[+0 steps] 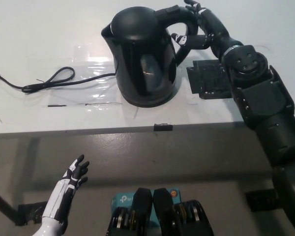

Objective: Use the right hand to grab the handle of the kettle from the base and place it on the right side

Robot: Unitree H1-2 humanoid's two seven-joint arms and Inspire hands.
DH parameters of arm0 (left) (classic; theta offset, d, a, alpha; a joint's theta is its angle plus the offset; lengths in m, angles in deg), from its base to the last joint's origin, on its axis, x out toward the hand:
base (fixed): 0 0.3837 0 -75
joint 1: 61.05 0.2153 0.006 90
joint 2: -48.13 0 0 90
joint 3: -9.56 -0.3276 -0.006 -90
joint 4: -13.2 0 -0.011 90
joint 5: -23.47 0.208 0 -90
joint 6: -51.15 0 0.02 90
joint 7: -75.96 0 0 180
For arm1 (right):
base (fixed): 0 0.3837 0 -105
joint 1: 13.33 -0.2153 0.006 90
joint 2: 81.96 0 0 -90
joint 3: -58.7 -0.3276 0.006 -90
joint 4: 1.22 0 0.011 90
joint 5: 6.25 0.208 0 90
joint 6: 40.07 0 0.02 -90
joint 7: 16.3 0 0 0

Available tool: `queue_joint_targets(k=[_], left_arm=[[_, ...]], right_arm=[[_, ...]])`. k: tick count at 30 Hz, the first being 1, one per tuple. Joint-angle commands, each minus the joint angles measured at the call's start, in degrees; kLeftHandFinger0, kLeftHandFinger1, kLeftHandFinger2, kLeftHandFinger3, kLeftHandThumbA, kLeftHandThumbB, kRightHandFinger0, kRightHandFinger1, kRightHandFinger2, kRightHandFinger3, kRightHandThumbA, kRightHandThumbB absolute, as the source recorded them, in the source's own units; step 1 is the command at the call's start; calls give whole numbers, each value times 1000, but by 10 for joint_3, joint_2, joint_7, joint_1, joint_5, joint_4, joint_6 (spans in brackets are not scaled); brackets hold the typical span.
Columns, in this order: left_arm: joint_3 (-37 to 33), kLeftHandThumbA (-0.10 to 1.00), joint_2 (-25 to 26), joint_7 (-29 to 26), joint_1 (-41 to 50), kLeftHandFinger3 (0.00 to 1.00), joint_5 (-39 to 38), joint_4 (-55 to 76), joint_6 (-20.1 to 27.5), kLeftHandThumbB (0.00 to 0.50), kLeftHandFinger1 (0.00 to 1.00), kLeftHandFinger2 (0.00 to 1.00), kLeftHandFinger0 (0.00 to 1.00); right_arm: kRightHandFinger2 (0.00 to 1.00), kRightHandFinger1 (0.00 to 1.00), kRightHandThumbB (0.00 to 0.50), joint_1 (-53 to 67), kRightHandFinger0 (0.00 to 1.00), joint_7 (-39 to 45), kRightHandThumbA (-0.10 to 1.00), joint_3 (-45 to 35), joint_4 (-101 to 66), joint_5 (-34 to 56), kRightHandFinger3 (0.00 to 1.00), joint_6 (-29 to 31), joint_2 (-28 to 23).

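At the lower left, below the table's [49,120] front edge, the left hand [71,183] rests over the floor, its fingers spread and holding nothing. It is well apart from everything on the table.

Up and away from that hand, a black cord [54,81] lies on the white table top, running from a plug end at the far left edge through a loop and on toward the kettle. Beneath the cord and the kettle is a patch of clear shiny film [96,64] stuck flat to the table.

The kettle [142,59] stands upright on its base [147,101], which shows only as a dark rim at the bottom; it has not been lifted. Its spout points away from the right hand, and its handle [179,22] arches out on the side nearest that hand.

The right hand [196,27] is at the handle, reaching in from the right with the black arm rising from the lower right corner. Its fingers [191,7] lie over the top of the handle, and a lower digit reaches in under the arch. The grip is open, so the hand is at the handle but does not hold it.

Just below the hand and wrist, beside the kettle, a black square mat [206,78] lies flat on the table, partly covered by the arm. A small black tab [162,127] sits on the table's front edge, below the kettle.
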Motion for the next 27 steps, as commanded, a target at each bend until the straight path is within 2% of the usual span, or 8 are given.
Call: queue_joint_targets(k=[1, 11, 14, 17, 18, 20, 23, 27], left_arm=[[5, 968, 13, 14, -9, 1000, -12, 20, 7, 29, 1000, 1000, 1000], [6, 961, 13, 17, -9, 1000, -13, 18, 10, 44, 1000, 1000, 1000], [7, 969, 12, 16, -10, 1000, -16, 21, 5, 40, 1000, 1000, 1000], [7, 970, 13, 16, -11, 1000, -17, 21, 4, 40, 1000, 1000, 1000], [8, 968, 13, 17, -12, 1000, -19, 19, 7, 31, 1000, 1000, 1000], [8, 967, 14, 18, -16, 1000, -21, 14, 11, 31, 1000, 1000, 1000], [9, 967, 13, 17, -18, 1000, -21, 14, 9, 41, 1000, 1000, 1000], [9, 970, 14, 18, -15, 1000, -21, 13, 14, 42, 1000, 1000, 1000]], right_arm=[[1000, 1000, 306, -49, 1000, -15, 774, 7, 12, -12, 1000, 41, 3], [1000, 1000, 286, -63, 1000, -26, 734, 20, 21, -25, 1000, 37, 2], [1000, 1000, 269, -79, 1000, -96, 408, 21, 53, -42, 1000, 45, 17], [1000, 1000, 271, -83, 1000, -103, 389, 21, 63, -42, 1000, 50, 18], [386, 413, 56, -88, 383, -149, 0, 26, 80, -56, 483, 67, 22], [315, 105, 208, -97, 4, -248, -99, 46, 109, -96, 342, 97, 27], [633, 197, 164, -101, 0, -253, -100, 45, 118, -92, 618, 107, 28], [805, 354, 138, -102, 0, -267, -100, 40, 122, -88, 826, 117, 34]])
